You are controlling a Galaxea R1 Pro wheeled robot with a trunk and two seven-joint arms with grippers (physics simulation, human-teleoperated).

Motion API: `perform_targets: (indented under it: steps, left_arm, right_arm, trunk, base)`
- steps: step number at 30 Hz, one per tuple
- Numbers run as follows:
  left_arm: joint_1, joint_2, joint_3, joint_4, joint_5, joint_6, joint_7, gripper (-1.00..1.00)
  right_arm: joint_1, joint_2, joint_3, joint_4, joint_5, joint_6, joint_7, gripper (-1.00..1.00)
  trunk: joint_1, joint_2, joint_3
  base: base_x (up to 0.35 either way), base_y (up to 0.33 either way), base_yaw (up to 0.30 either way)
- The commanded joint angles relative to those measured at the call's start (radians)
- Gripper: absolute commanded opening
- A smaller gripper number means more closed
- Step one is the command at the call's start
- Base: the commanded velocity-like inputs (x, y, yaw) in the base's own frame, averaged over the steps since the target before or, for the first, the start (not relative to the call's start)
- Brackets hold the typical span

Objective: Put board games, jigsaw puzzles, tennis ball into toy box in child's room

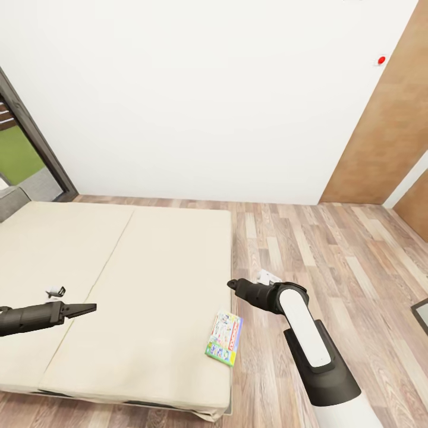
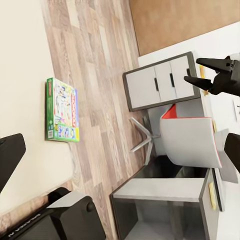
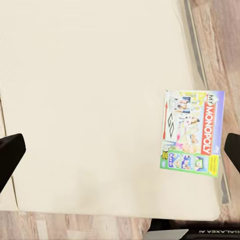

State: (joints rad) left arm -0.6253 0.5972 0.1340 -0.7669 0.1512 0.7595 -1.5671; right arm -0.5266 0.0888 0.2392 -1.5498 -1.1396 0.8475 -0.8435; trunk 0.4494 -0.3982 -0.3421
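One Monopoly board game point(image 1: 224, 337) lies flat near the bed's point(image 1: 119, 267) corner by the floor. Left end effector point(image 1: 83, 308) hovers over the mattress, right end effector point(image 1: 233, 285) beside it, both spread wide, holding nothing.

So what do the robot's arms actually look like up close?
Both end in a black two-fingered pincer with tapered tips: left pincer, right pincer. The right arm wears a glossy white rounded shell over dark grey joints; the left forearm is a dark cylinder.
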Motion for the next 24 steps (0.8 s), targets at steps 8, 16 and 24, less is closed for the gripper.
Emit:
perform_targets:
  steps: [8, 16, 24]
  left_arm:
    - [-0.001, 0.000, -0.001, 0.000, 0.001, 0.010, -0.004, 1.00]
    - [-0.001, -0.001, -0.001, 0.000, 0.001, 0.010, -0.004, 1.00]
    - [-0.001, -0.001, -0.001, 0.000, 0.000, 0.009, -0.003, 1.00]
  right_arm:
    - [-0.001, 0.002, 0.000, -0.001, -0.009, 0.002, -0.010, 1.00]
    - [-0.001, 0.005, 0.000, 0.000, -0.009, 0.002, -0.010, 1.00]
    - [0.000, 0.005, 0.000, 0.000, -0.009, 0.002, -0.009, 1.00]
  trunk:
    - [0.001, -0.002, 0.011]
    - [0.001, -0.002, 0.025]
    - [0.001, -0.002, 0.038]
  base:
    - [0.000, 0.000, 0.000]
    - [0.000, 0.000, 0.000]
    - [0.000, 0.000, 0.000]
